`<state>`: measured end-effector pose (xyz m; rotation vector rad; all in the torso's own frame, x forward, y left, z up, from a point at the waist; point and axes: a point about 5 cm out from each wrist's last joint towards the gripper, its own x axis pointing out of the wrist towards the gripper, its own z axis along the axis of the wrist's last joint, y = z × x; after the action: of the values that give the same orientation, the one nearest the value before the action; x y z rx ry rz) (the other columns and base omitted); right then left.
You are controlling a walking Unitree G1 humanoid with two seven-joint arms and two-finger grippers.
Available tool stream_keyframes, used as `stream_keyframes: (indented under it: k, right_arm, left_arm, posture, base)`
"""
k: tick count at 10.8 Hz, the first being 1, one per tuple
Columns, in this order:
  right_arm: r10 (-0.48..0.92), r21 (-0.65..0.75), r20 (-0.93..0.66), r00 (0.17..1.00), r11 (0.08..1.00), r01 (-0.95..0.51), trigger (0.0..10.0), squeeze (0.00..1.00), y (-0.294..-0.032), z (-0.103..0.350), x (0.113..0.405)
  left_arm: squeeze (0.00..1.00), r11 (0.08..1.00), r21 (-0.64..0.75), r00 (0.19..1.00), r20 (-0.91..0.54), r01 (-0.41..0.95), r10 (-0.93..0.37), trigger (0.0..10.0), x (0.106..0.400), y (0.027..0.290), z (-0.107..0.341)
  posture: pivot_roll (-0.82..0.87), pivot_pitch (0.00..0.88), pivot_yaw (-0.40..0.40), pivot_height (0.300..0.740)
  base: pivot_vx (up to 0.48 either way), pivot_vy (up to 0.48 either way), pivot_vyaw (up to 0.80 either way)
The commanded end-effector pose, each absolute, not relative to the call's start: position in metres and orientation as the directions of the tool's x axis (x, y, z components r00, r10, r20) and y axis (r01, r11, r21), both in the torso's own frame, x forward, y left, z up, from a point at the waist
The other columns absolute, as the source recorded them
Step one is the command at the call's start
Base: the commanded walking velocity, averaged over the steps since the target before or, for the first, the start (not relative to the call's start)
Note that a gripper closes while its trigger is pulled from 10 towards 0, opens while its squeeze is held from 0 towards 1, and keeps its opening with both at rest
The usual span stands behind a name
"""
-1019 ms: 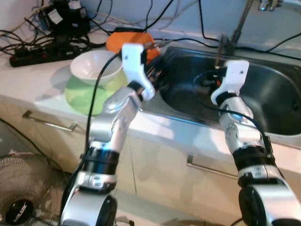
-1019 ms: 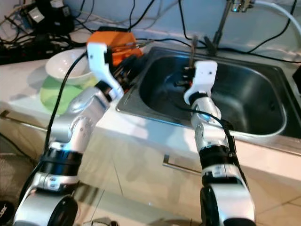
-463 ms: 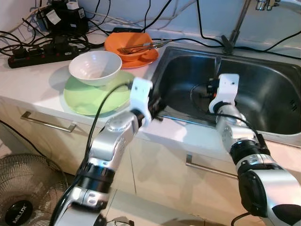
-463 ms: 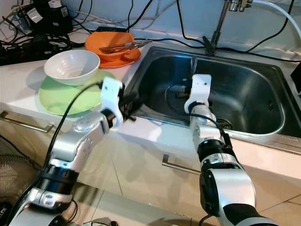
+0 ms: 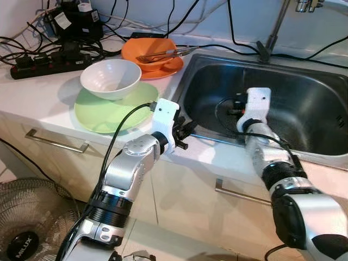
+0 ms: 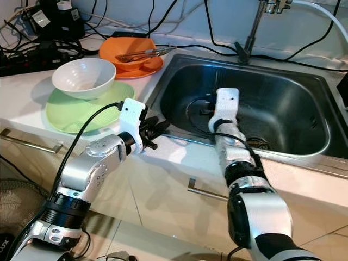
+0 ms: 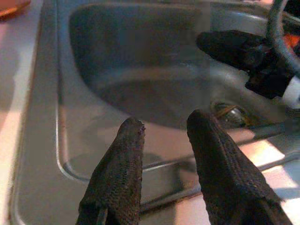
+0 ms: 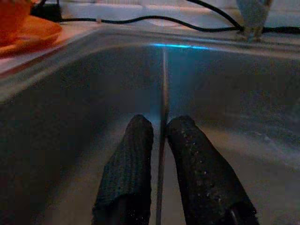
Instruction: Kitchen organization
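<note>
Black ribbed fingers of the right end effector (image 8: 159, 140) are pinching a thin metal utensil handle (image 8: 163, 84), clenched on it at about rim height over the stainless steel sink (image 6: 304, 117). The slim handle is running straight out from between the fingers, its long axis pointing toward the sink's far wall; what kind of utensil it is cannot be told. The right arm is reaching out over the front rim above the basin.

The left end effector (image 7: 164, 136) is hanging released, fingers parted and holding nothing, just above the sink's front-left corner, looking across the basin toward the drain (image 7: 227, 108).

Outward to the robot's left, on the white surface (image 5: 32, 92), an orange bowl on an orange plate (image 5: 149, 54) is carrying more metal cutlery (image 5: 163, 53) laid across it, just beside the sink's far-left corner. Nearer the front edge, a white bowl (image 5: 110, 78) is sitting on a green plate (image 5: 103, 113).

The orange dish is likely where the utensil belongs, lying up and leftward from the right end effector, with the left arm nearer to it.
</note>
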<state>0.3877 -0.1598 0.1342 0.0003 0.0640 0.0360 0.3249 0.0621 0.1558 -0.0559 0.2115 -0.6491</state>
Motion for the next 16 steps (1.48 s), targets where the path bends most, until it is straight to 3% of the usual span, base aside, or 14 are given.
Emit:
stream_keyframes:
  k: [1,2,4,7,8,13,14,15,16]
  right_arm:
    - [0.041,-0.004,-0.062,0.997,0.999,-0.041,10.0,0.79,-0.157,0.133,0.387]
    - [0.043,-0.003,-0.051,0.998,0.999,-0.043,10.0,0.00,-0.156,0.132,0.386]
    - [0.032,0.005,-0.029,0.999,0.999,-0.031,10.0,0.00,-0.159,0.136,0.387]
    - [0.056,0.065,0.115,0.992,0.996,-0.064,10.0,0.00,-0.154,0.161,0.389]
    - [0.087,0.084,0.177,0.980,0.991,-0.103,10.0,0.00,-0.147,0.172,0.388]
    - [0.143,0.098,0.223,0.964,0.981,-0.168,10.0,0.00,-0.134,0.179,0.379]
    - [0.144,0.099,0.218,0.965,0.981,-0.169,10.0,0.00,-0.133,0.178,0.378]
    - [0.141,0.105,0.211,0.967,0.981,-0.166,10.0,0.00,-0.134,0.178,0.377]
    - [0.142,0.107,0.206,0.968,0.980,-0.166,10.0,0.00,-0.133,0.177,0.376]
  left_arm:
    - [0.00,0.786,-0.103,0.768,-0.169,0.609,-0.618,10.0,0.322,0.059,0.159]
    - [0.00,0.784,-0.097,0.767,-0.167,0.613,-0.620,10.0,0.321,0.058,0.161]
    - [0.00,0.786,-0.086,0.771,-0.153,0.612,-0.618,10.0,0.322,0.056,0.163]
    - [0.00,0.844,0.153,0.856,-0.029,0.514,-0.516,10.0,0.339,0.072,0.194]
    - [0.00,0.853,0.281,0.890,-0.005,0.439,-0.456,10.0,0.348,0.087,0.208]
    - [0.00,0.830,0.503,0.964,-0.023,0.242,-0.267,10.0,0.375,0.153,0.228]
    - [1.00,0.831,0.507,0.968,-0.029,0.228,-0.248,10.0,0.377,0.161,0.229]
    - [1.00,0.823,0.529,0.975,-0.044,0.206,-0.217,10.0,0.381,0.173,0.229]
    - [0.00,0.815,0.539,0.975,-0.058,0.211,-0.214,10.0,0.382,0.177,0.230]
  posture:
    - [0.10,0.000,0.035,0.740]
    - [0.10,0.000,0.038,0.740]
    - [0.10,0.000,0.039,0.740]
    - [0.09,0.000,0.040,0.740]
    - [0.09,0.000,0.043,0.740]
    - [0.09,0.000,0.047,0.740]
    - [0.10,0.000,0.047,0.740]
    - [0.10,0.000,0.049,0.740]
    - [0.10,0.000,0.049,0.740]
  base:
    - [0.000,0.000,0.00]
    - [0.000,0.000,0.00]
    - [0.000,0.000,0.00]
    - [0.000,0.000,0.00]
    - [0.000,0.000,0.00]
    - [0.000,0.000,0.00]
    - [0.000,0.000,0.00]
    - [0.000,0.000,0.00]
    - [0.000,0.000,0.00]
